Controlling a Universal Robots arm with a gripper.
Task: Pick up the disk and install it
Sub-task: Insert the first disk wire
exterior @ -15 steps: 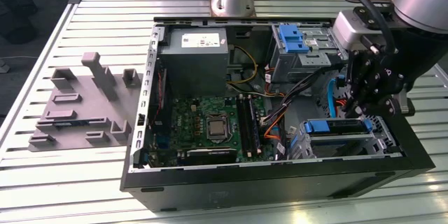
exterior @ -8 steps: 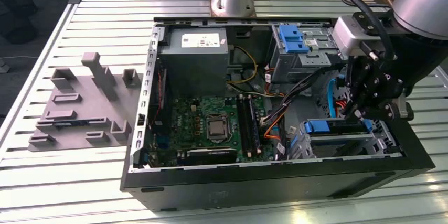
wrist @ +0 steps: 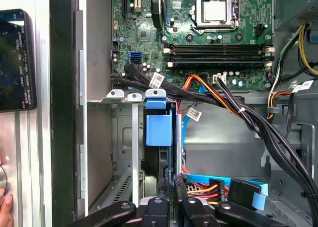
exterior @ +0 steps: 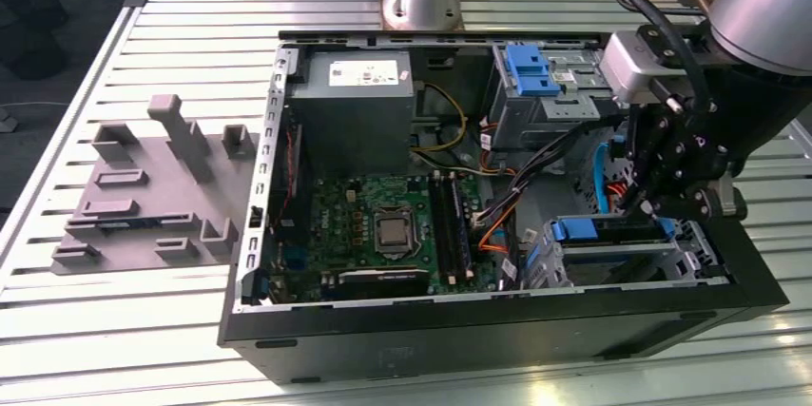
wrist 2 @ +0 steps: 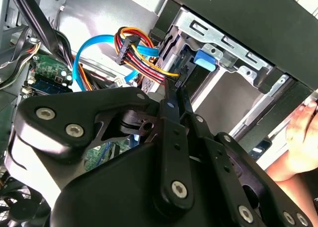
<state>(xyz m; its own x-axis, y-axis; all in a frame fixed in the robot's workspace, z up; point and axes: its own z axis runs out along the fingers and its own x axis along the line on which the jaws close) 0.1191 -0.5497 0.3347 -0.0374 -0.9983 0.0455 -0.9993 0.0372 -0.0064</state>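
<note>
Now hovers beside the drive cage point(exterior: 634, 259), gripper point(wrist: 170, 185) pinched shut on something thin, with the disk point(wrist: 158, 130) seated upright in that cage's slot, blue bracket showing.

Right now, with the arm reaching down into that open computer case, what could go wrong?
The end effector sits close above the drive cage where the blue bracket is seated, so a tilted push might jam it. Loose orange and blue cables hang right beside the end effector and could snag. A person's hand rests near the case edge, within the arm's working area.
</note>
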